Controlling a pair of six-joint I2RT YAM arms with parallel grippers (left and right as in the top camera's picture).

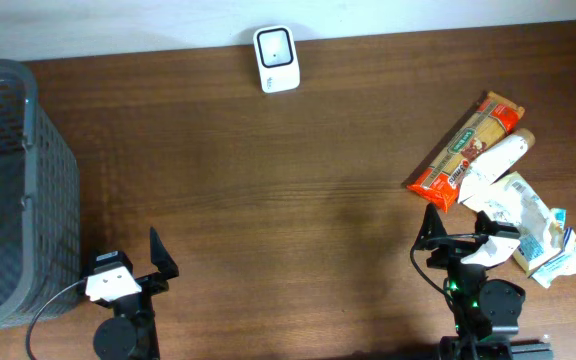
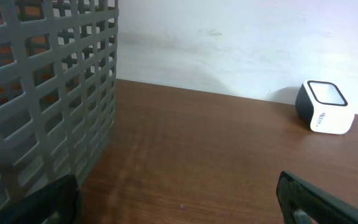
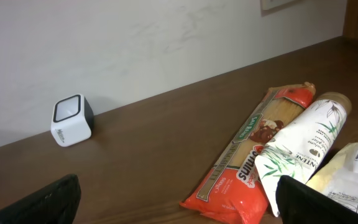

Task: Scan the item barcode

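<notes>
Red pasta packet (image 1: 465, 152) — on the table (image 1: 268, 200), right side, long axis slanting far-right | right hand (image 1: 459, 238) just behind its near end, fingers apart, empty — the nearer arm | left hand (image 1: 133, 268) apart too, well away | scanner (image 1: 276, 59) at far edge, left of packet

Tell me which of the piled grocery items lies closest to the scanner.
The red spaghetti packet, at the pile's left edge. The white leaf-printed bottle and the crumpled white packets lie to its right, farther from the scanner.
</notes>
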